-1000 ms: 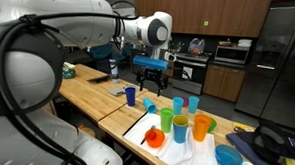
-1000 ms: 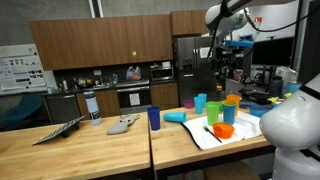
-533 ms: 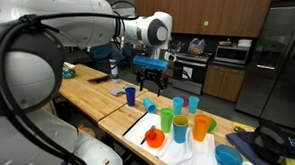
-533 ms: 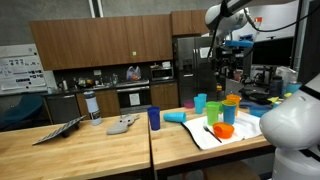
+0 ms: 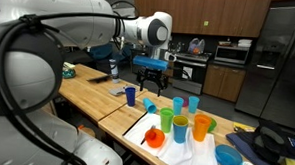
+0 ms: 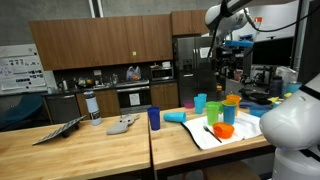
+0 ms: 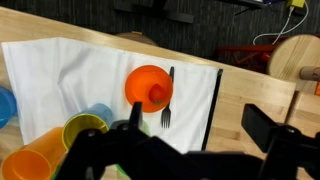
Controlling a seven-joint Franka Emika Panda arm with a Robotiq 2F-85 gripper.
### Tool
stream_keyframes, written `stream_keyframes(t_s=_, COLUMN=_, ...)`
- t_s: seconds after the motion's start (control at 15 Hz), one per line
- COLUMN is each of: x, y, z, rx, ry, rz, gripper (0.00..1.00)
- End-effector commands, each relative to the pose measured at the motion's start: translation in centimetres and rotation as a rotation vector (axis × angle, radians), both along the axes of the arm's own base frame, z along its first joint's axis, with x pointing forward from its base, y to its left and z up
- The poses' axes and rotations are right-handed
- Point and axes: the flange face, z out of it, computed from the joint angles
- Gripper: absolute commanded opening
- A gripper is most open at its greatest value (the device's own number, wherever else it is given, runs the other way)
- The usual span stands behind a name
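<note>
I hold the gripper [image 5: 152, 87] high above the counter, its fingers [image 7: 263, 124] spread wide and empty. The orange bowl [image 7: 148, 88] sits well below them on the white cloth [image 7: 60, 70], with a fork [image 7: 167, 108] just beside it.

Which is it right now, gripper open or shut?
Open. In the wrist view the gripper has its fingers standing far apart with nothing between them, above the white cloth.
</note>
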Motion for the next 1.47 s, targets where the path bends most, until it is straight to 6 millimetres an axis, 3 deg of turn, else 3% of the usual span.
stream_keyframes(t_s=0.0, x=0.0, y=-0.1, z=-0.2, rx=-0.050, ry=0.002, rz=-0.049, gripper=1.00)
stream_keyframes(t_s=0.2, x=2.1, y=0.8, z=-0.5, rx=-0.098, ry=-0.039, rz=-0.110, gripper=1.00)
stream_keyframes(t_s=0.4, x=6.3, y=0.5, z=-1.7, rx=-0.104, ry=-0.059, rz=-0.107, gripper=1.00)
stream_keyframes(t_s=0.47, x=7.8, y=-0.2, z=-2.1, rx=-0.120, ry=-0.074, rz=-0.106, gripper=1.00)
stream_keyframes(t_s=0.67, x=12.7, y=-4.9, z=-2.1, rx=-0.173, ry=-0.084, rz=-0.073, gripper=1.00)
stream_keyframes(t_s=0.73, x=9.4, y=-2.2, z=-2.6, rx=-0.149, ry=-0.095, rz=-0.080, gripper=1.00)
stream_keyframes(t_s=0.93, x=12.5, y=-4.9, z=-3.2, rx=-0.163, ry=-0.081, rz=-0.086, gripper=1.00)
stream_keyframes(t_s=1.4, x=12.9, y=-4.8, z=-2.9, rx=-0.164, ry=-0.085, rz=-0.081, gripper=1.00)
